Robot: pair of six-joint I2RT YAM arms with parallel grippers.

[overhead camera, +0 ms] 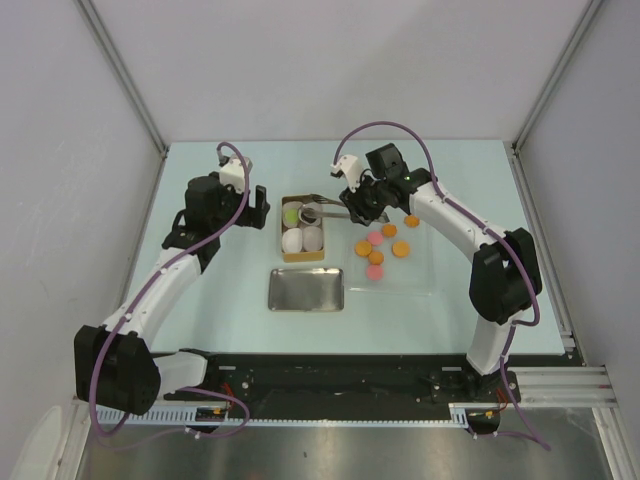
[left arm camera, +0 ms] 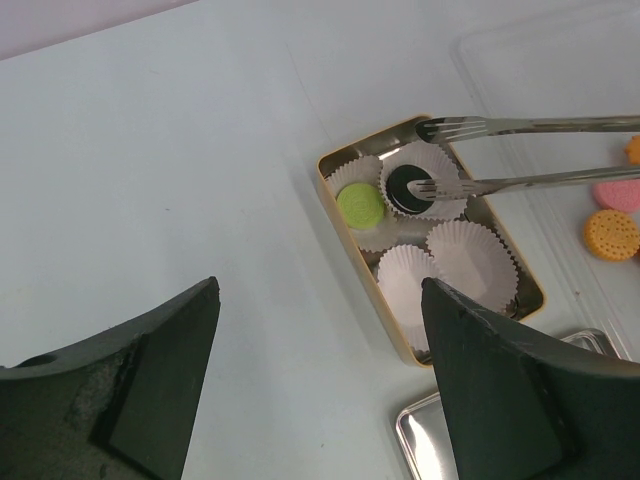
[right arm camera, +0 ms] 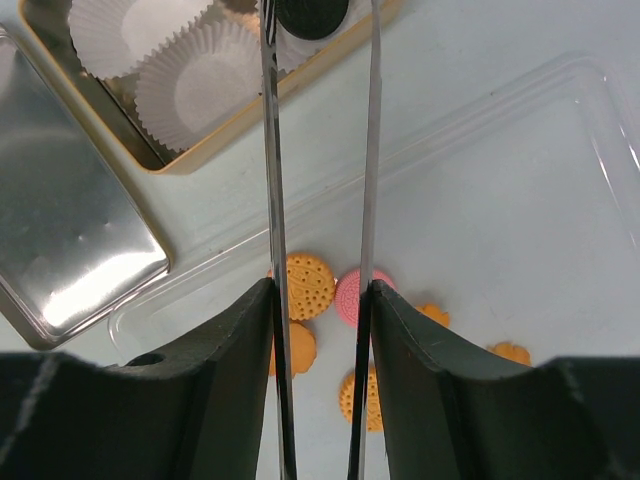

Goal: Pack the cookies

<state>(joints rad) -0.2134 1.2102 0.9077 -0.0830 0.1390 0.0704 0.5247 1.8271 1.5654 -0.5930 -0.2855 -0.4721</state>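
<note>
The right tool (overhead camera: 362, 200) is part open and holds a pair of metal tongs (left arm camera: 540, 125). The tong tips are apart. One tip is over the black cookie (left arm camera: 405, 185) and the other is past the edge of its paper cup. I cannot tell if a tip touches the cookie.

The black cookie lies flat in a white cup in the tin (right arm camera: 200, 152). The green cookie (left arm camera: 360, 204) sits in the cup at 9 o'clock from it. Two more paper cups (left arm camera: 470, 262) are empty.

The other cookies (overhead camera: 400, 249), orange and pink, lie on a clear tray (overhead camera: 420, 280) at 3 o'clock from the tin. The tin's lid (overhead camera: 306, 289) lies on the surface at 6 o'clock from it.

The left tool (overhead camera: 255, 205) is open and holds nothing. It is at 9 o'clock from the tin.

I think the cookies are light, thin and stiff. They could crack or crumble if pinched hard. They lie flat, so the best hold is with one tong tip on each side of the round edge, with a soft squeeze. The paper cups are light too and could tip if bumped.
</note>
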